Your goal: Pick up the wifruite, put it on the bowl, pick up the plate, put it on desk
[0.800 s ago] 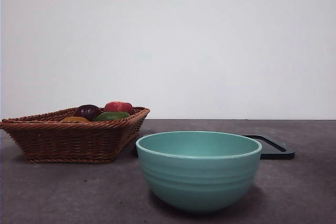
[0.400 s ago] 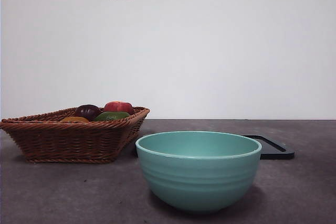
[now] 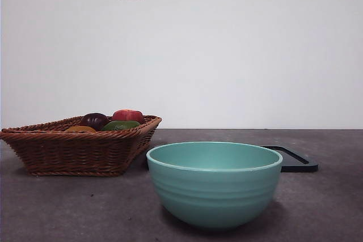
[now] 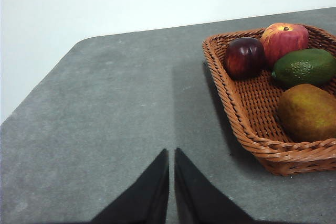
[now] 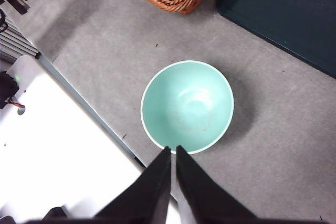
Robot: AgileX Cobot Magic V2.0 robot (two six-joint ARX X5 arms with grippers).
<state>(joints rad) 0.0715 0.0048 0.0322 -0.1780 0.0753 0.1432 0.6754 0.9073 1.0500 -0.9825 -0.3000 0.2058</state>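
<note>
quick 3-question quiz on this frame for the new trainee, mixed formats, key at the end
1. True or false: the bowl already holds a fruit.
2. Multiple choice: the wifruite lies in A) the bowl, B) the wicker basket, C) on the dark tray.
3. Fill in: both the left gripper and the right gripper have their jaws ____.

Key: 1 false, the bowl is empty. 2 B, beside the green fruit. 3 shut, holding nothing.

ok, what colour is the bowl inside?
Mint green, the same as its outside. The bowl is empty, and its inside shows best in the right wrist view.
</note>
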